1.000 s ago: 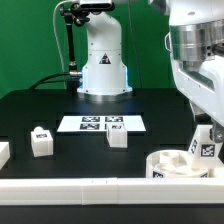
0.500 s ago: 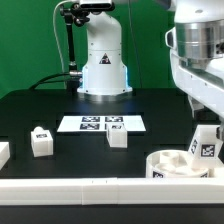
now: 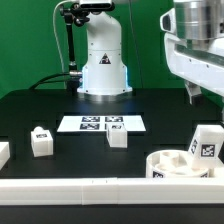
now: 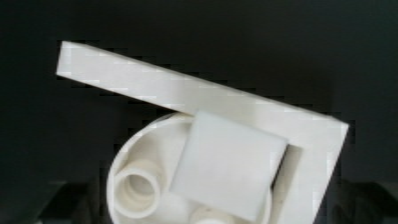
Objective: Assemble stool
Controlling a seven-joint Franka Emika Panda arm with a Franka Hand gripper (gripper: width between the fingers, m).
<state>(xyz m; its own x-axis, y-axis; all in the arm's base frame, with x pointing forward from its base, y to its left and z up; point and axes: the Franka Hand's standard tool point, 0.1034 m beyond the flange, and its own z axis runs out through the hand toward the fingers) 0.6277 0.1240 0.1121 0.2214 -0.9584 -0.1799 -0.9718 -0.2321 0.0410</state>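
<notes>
At the exterior view's right, one leg stands in the round seat on the counter; the jaws hang above it, holding nothing (spread or pressed together, I cannot tell). A second leg sits well apart, toward the exterior view's left

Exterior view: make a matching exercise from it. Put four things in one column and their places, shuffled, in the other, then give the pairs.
Things:
1. seat
2. marker board
3. gripper
4. lone leg

Places:
A. flat on the table's middle, in front of the robot base
B. standing on the table toward the exterior view's left
C. by the front rail at the exterior view's right
D. in the air above the table at the exterior view's right, holding nothing

Pairs: 1-C, 2-A, 3-D, 4-B
</notes>
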